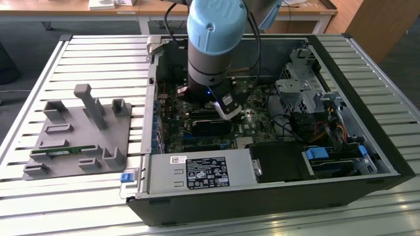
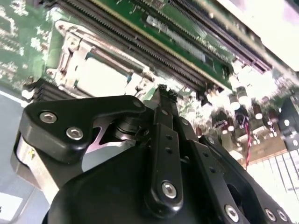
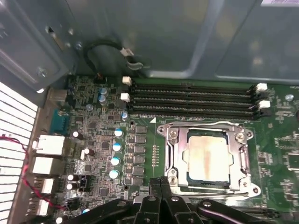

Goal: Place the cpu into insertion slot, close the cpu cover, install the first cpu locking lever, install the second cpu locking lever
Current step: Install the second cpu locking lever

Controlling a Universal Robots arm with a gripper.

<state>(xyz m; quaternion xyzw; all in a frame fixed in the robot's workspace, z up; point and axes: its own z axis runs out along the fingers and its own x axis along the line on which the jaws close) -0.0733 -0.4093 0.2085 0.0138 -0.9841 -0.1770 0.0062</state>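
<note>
**Chip seated, frame down, gripper beside the socket**

The cpu lies flat in its socket on the motherboard, its silvery top showing through the open centre of the cpu cover, which rests down around it as a thin metal frame. In the second wrist view the same chip appears pale and square inside the frame.

By its look the chip is light, stiff and flat, with a delicate contact side; it would be best held only by its edges. The cover seems a springy sheet-metal piece, better pressed at its free edge than at the hinge. The locking levers lie flat along the frame.

The gripper sits just beside the socket's near edge, fingers drawn together to a narrow tip and carrying nothing. Beyond the socket run the memory slots. The computer case lies open on the slatted desk, with a grey fixture tray alongside.
</note>
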